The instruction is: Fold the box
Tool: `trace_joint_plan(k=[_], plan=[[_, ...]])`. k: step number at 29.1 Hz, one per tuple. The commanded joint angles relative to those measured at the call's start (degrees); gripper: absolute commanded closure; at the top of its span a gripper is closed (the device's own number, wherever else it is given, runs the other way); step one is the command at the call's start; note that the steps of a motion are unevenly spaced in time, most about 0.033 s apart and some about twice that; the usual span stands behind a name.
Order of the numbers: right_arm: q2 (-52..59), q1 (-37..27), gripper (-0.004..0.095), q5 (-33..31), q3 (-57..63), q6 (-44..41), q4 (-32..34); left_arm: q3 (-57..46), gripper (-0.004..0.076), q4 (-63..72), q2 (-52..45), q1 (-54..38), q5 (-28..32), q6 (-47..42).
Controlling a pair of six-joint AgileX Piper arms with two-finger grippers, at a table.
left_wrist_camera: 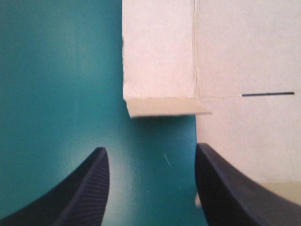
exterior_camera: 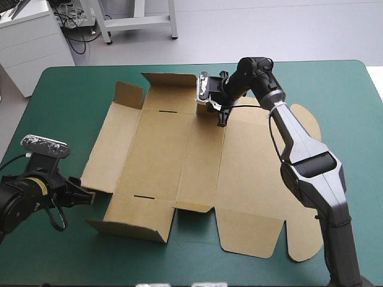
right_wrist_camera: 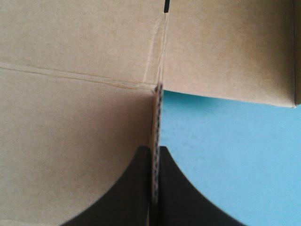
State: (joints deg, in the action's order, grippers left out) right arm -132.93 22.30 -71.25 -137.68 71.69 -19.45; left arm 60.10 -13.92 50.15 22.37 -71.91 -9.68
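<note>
Pinching an upright flap at the far side of the box (exterior_camera: 179, 161) with the right gripper (exterior_camera: 222, 117), fingers clamped on the board. Holds the left gripper (exterior_camera: 88, 196) wide apart just beside the box's left edge. Lies mostly flat mid-cover (exterior_camera: 335, 89), near-left wall raised.

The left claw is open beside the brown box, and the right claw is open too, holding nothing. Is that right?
Not quite. The right gripper is shut on an upright edge of the box, as the right wrist view shows. The left gripper is open beside the box.
</note>
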Motion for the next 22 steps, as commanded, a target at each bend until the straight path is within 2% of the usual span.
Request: trace_joint_plan(k=[1,8,12,17,19,22], plan=[[4.28,1.88,0.0932,-0.33,-1.41,1.41,-5.48,1.84,0.0337,-1.22,-0.53,0.14,-2.37,1.46],[4.39,4.10,0.0932,-0.33,-0.83,-6.42,-3.28,1.84,0.0337,-2.05,-0.53,0.14,-2.37,1.78],[4.39,5.03,0.0932,-0.33,2.91,-5.50,-2.22,1.84,0.0337,-2.08,-0.53,0.14,-2.37,2.04],[4.51,5.53,0.0903,-0.22,3.93,-8.67,1.73,1.84,0.0337,-2.19,-0.53,0.14,-2.37,2.04],[4.72,5.53,0.0806,-0.22,3.83,-8.96,1.73,1.84,0.0337,-2.19,-0.53,0.14,-2.37,2.04],[4.83,5.53,0.0491,-0.22,2.95,-10.03,1.09,1.84,0.0337,-2.19,-0.53,0.14,-2.37,2.04]])
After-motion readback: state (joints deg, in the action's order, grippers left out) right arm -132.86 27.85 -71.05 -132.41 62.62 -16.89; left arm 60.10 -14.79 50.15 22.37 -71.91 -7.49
